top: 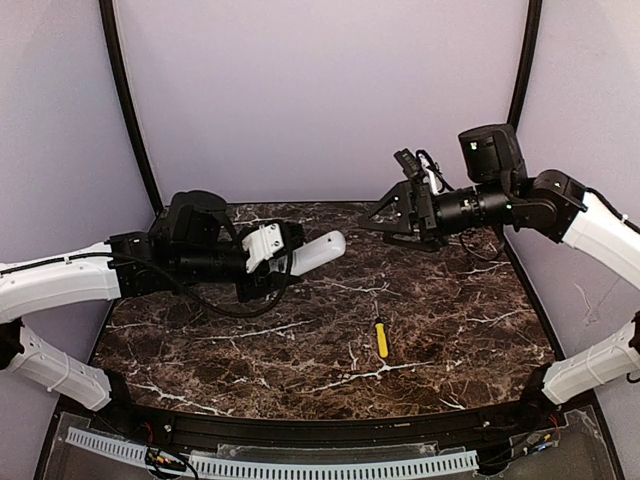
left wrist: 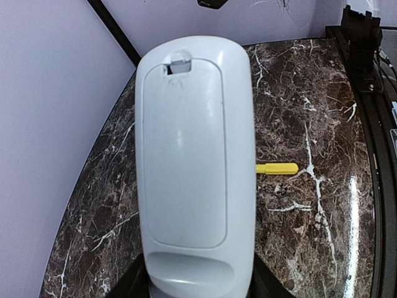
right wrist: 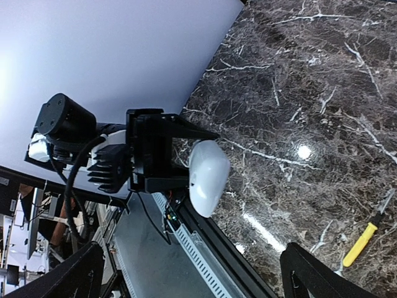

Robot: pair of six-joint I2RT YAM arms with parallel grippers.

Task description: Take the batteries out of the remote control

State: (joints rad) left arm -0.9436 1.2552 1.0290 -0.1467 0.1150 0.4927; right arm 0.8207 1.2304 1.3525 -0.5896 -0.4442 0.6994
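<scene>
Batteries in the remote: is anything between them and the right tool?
Yes. The cover on the back of the remote is still shut, so the batteries are hidden under it. Between the open right tool and the remote there is only air; nothing visible blocks that approach.

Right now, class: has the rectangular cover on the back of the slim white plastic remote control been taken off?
No: in the left wrist view the cover sits closed on the remote control.
</scene>
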